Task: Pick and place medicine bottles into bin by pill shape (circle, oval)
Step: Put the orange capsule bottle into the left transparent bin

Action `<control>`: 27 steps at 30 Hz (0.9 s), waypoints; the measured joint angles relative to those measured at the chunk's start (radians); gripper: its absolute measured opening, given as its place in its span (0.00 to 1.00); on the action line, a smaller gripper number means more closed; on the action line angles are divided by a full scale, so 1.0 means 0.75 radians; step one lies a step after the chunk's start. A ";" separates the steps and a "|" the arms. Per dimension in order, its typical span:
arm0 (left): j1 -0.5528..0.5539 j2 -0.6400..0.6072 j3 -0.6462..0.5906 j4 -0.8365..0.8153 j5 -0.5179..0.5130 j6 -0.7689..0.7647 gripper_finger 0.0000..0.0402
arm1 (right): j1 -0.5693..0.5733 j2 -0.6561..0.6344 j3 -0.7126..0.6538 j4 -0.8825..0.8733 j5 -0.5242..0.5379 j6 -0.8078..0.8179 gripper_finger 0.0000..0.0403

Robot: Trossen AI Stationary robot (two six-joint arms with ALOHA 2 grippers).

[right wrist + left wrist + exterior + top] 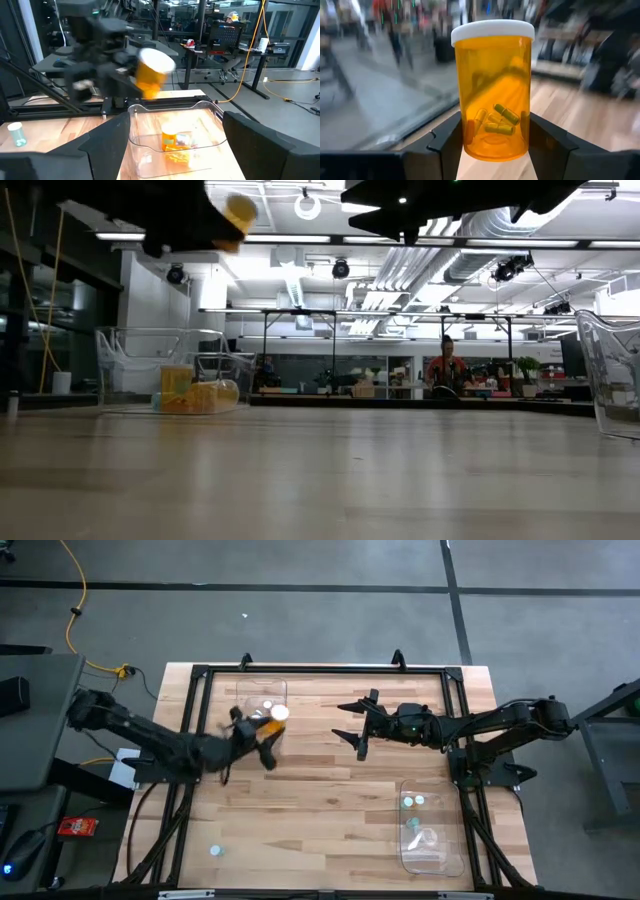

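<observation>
We look across a pale wooden tabletop (320,790) with a clear bin (262,700) at its far left and another clear bin (432,825) at its near right. Our right hand (350,720) hangs spread wide over the middle. Our left hand (495,145) grips an amber bottle (494,90) beside the far bin, long axis crosswise to the fingers, white cap (492,30) away from the pads, oval capsules inside.

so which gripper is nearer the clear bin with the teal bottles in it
Right. The right gripper hovers open mid-table, up-left of that bin; the left gripper holds an amber bottle by the far-left bin.
</observation>
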 joint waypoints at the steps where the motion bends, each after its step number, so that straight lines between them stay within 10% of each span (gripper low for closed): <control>1: 0.070 -0.009 0.045 -0.154 0.068 -0.066 0.44 | 0.000 0.000 0.000 0.000 0.000 0.000 0.77; 9: 0.535 -0.010 0.232 -0.934 0.388 -0.329 0.44 | 0.000 0.000 0.000 -0.026 0.000 0.000 0.77; 16: 0.782 0.035 0.226 -1.092 0.705 -0.430 0.44 | 0.000 0.000 0.000 -0.029 0.000 0.000 0.77; 27: 0.845 0.213 0.226 -1.106 0.785 -0.377 0.44 | 0.000 0.000 0.000 -0.030 0.000 -0.001 0.77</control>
